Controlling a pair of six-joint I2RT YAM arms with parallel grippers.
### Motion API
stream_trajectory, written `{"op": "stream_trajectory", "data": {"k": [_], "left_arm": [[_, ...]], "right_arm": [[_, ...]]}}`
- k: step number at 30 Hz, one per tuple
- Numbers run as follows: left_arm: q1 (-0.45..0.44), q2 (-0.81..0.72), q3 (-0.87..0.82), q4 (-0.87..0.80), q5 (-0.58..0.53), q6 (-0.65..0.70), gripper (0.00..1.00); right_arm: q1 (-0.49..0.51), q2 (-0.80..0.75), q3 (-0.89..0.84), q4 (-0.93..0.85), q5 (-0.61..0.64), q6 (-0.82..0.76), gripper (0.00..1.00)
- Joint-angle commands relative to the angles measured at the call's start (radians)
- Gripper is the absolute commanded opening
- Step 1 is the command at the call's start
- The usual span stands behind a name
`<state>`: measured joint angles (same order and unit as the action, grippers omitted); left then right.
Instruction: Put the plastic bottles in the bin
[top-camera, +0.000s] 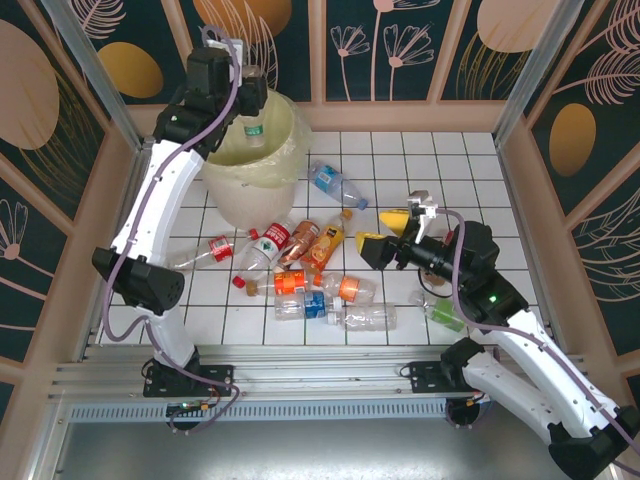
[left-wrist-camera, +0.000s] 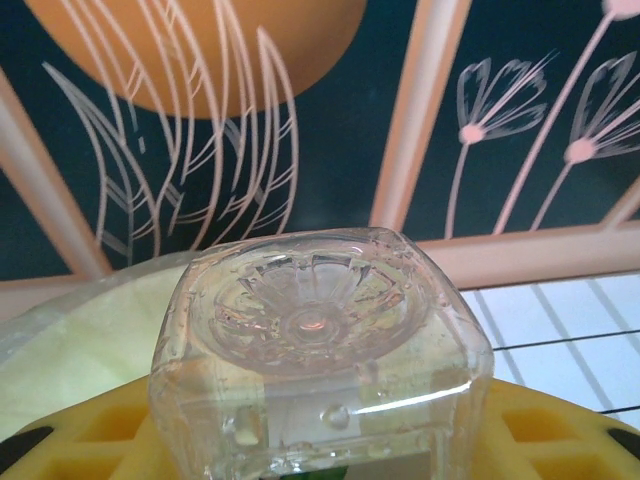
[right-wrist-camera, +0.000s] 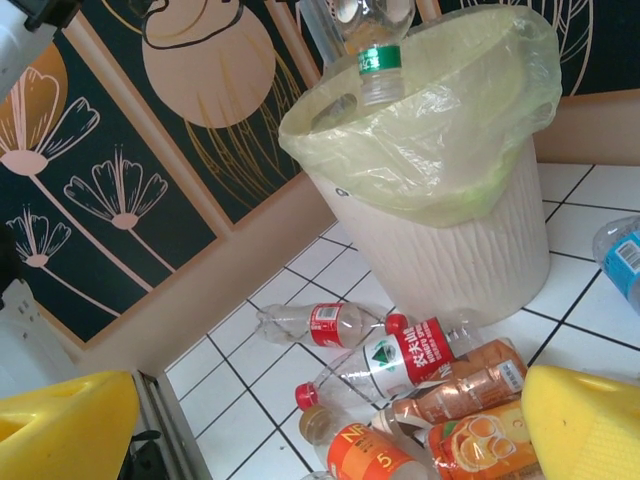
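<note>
1. The left gripper is clamped around a clear plastic bottle with a green label. It holds the bottle neck-down directly above the large round cream-white plastic bin with a pale yellow liner bag.
2. The right gripper has its yellow fingers spread wide and holds nothing. It hangs to the right of the bin, over the white tiled table.
3. The other plastic bottles, with red, orange and blue labels, lie scattered on the table in front of the bin. A clear bottle with a blue label lies just beside the bin's right side.
</note>
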<state>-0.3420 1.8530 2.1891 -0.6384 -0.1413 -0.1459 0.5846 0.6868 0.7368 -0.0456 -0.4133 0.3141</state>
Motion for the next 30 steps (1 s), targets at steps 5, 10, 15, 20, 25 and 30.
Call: {"op": "stream_trajectory", "data": {"k": [5,10,15,20,25,30], "left_arm": [[0.005,0.058,-0.001,-0.059,-0.099,0.081,0.49],[0.009,0.09,-0.017,-0.078,-0.118,0.093,0.5],[0.013,0.118,-0.055,-0.084,-0.099,0.09,0.5],[0.023,0.14,-0.089,-0.084,-0.078,0.085,0.5],[0.056,0.178,-0.091,-0.104,-0.048,0.077,0.5],[0.087,0.205,-0.108,-0.115,-0.053,0.072,0.51]], "right_arm": [[-0.002,-0.007,0.004,0.002,-0.01,-0.014,0.99],[-0.002,0.0,0.003,0.008,-0.013,-0.009,0.99],[-0.002,0.002,-0.003,0.008,-0.011,-0.004,0.99],[-0.002,-0.006,-0.019,0.004,-0.011,0.004,0.99],[0.0,-0.008,-0.023,0.003,-0.01,0.008,0.98],[0.0,-0.012,-0.033,0.007,-0.005,0.016,0.98]]}}
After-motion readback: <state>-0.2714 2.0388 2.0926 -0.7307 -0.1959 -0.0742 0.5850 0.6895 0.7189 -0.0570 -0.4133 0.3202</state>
